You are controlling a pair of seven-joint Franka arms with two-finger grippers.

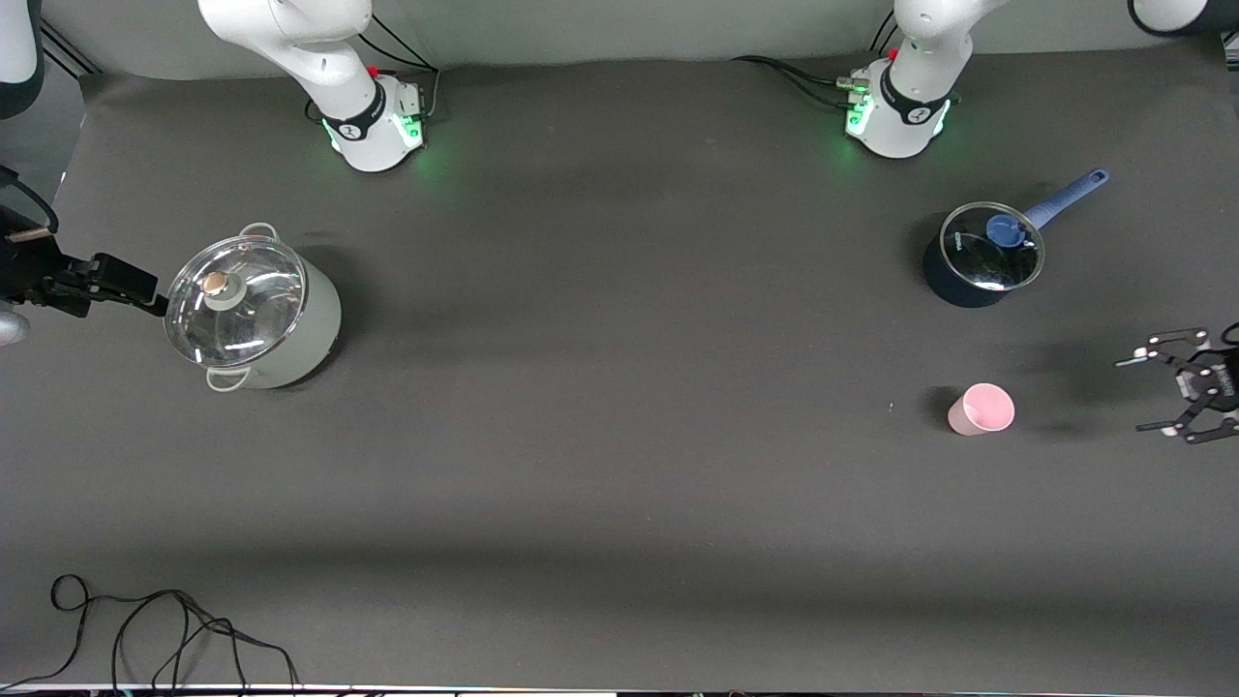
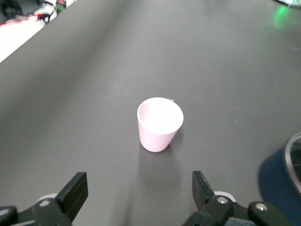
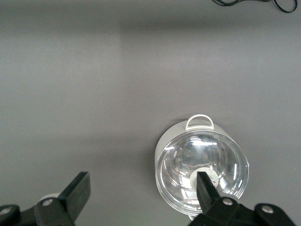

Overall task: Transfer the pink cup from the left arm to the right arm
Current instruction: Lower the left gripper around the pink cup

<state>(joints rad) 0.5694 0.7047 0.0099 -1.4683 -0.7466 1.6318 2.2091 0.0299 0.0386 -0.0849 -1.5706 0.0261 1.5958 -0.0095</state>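
Observation:
The pink cup [image 1: 981, 409] stands upright and empty on the dark table, toward the left arm's end. In the left wrist view the pink cup [image 2: 160, 124] lies ahead of the fingers, apart from them. My left gripper [image 1: 1144, 394] [image 2: 139, 193] hangs open at that end of the table, pointing at the cup, with nothing between its fingers. My right gripper [image 1: 153, 295] [image 3: 141, 193] is open and empty at the right arm's end, beside the lidded white pot.
A white pot with a glass lid [image 1: 254, 315] [image 3: 202, 169] stands at the right arm's end. A dark blue saucepan with a glass lid and a long handle [image 1: 982, 254] [image 2: 282, 183] sits farther from the front camera than the cup. A black cable [image 1: 174, 629] lies near the front edge.

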